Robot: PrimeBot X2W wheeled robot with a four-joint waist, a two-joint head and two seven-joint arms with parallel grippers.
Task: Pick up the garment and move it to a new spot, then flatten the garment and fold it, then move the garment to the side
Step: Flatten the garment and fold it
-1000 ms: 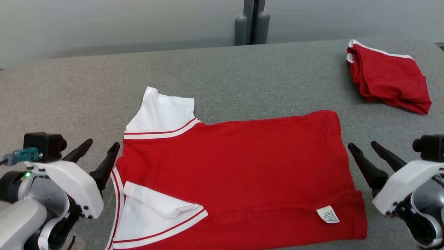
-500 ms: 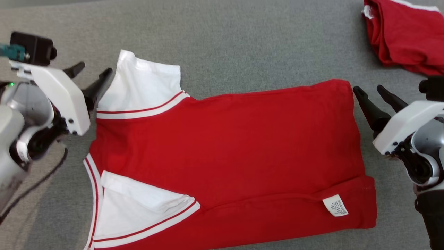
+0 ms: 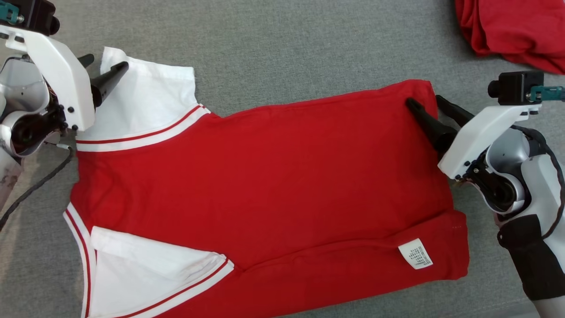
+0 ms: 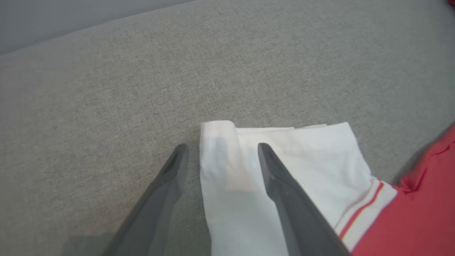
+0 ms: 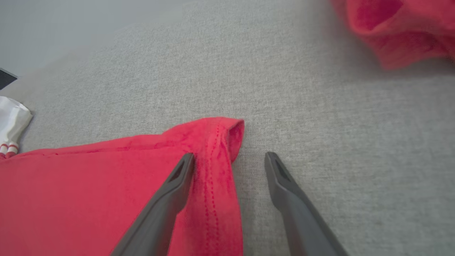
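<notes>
The left gripper (image 3: 106, 63), wide open, has moved from beside the shirt (image 3: 265, 176) to straddle the corner of its white sleeve (image 3: 145, 101). The right gripper (image 3: 423, 100), also open, now straddles the far hem corner. The shirt lies flat on the grey counter (image 3: 287, 48).

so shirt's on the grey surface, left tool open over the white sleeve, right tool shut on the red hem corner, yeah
Not shut: the right wrist view shows the right tool open, straddling the red hem corner. The rest holds: shirt on the grey surface, left tool open over the white sleeve.
</notes>
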